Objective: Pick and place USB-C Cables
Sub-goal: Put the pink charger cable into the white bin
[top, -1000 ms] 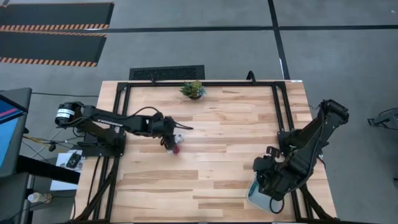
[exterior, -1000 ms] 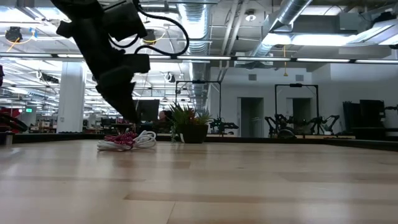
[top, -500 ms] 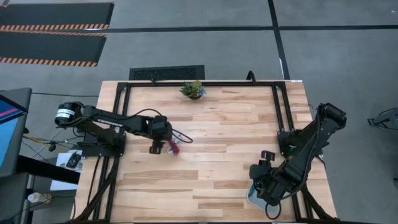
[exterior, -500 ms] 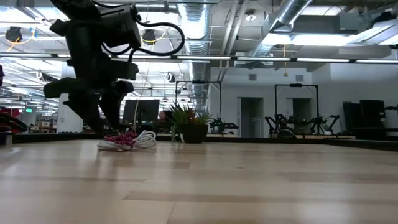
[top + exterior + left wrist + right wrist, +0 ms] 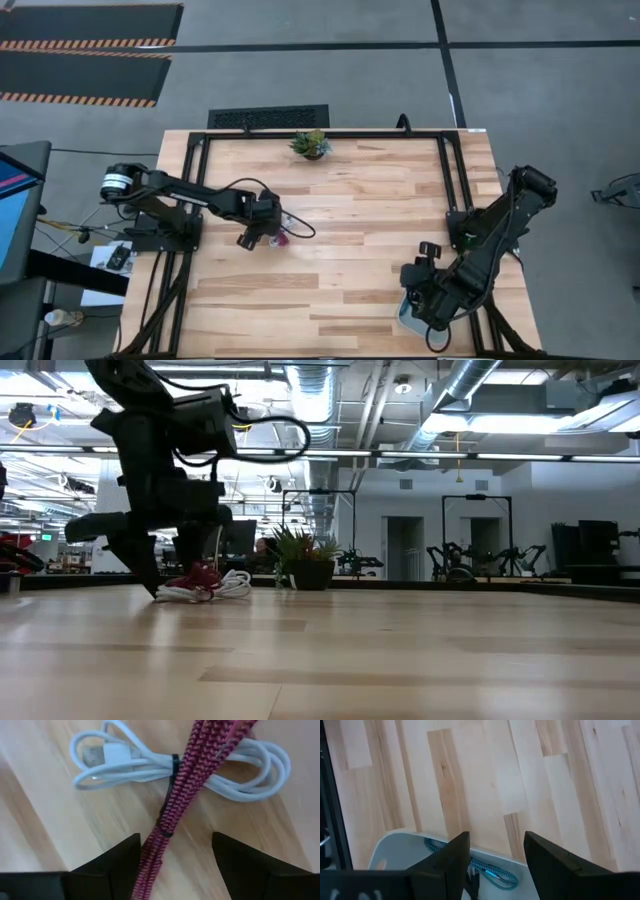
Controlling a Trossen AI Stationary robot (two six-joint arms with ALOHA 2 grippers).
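Observation:
The maroon braided cable [image 5: 185, 785] lies on the table across a white coiled cable [image 5: 120, 762]; both also show in the low view, maroon [image 5: 200, 577] and white [image 5: 236, 585]. My left gripper [image 5: 172, 857] is open and low over them [image 5: 265, 236], one finger on each side of the maroon bundle's near end, not touching it. My right gripper [image 5: 492, 855] is open above a pale tray [image 5: 395, 850] at the table's right near corner [image 5: 405, 315]. A teal cable [image 5: 495, 872] lies in the tray. The black cable I cannot make out.
A small potted plant [image 5: 311, 143] stands at the middle of the far edge. A black metal frame [image 5: 200, 180] runs along the table's sides. Bare wood lies between the two arms.
My left gripper has turned about its wrist and come down over the maroon and white cables, so its fingers now straddle the maroon one near the table. My right arm has shifted slightly toward the near edge over the tray. The cables have not moved.

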